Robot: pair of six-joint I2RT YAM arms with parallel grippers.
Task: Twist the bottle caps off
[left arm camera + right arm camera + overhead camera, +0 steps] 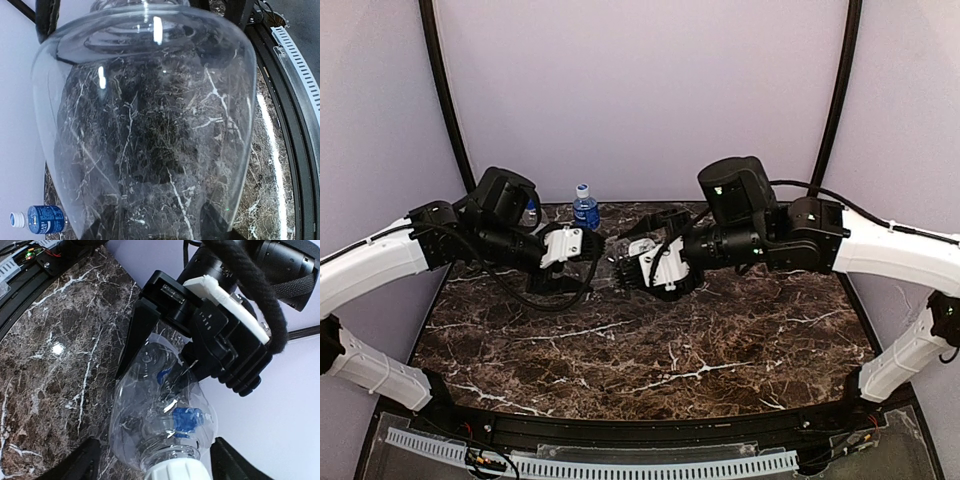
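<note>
While the left end effector point(595, 252) grips the unlabelled clear bottle point(160, 410) by its body, its black fingers pressed against opposite sides of the plastic, the bottle's neck points across at the right end effector point(623, 268). In the top view, the two end effectors meet nose to nose over the rear middle of the marble table point(650, 370), and the bottle is barely visible between them.

The right wrist view shows the white cap point(175, 471) still on the neck, at the bottom edge of the frame. The right fingers point(80, 462) stand wide on either side of the cap, with a clear gap on each side and no contact. Blue patches show through the bottle's wall; I cannot tell what they are.

From the left wrist, the clear bottle fills nearly the whole view, with the table's marble veining visible through it.

A second bottle, with a blue water label point(585, 210), stands upright near the table's back edge, just behind the left end effector. Its pale cap point(582, 188) is on.
</note>
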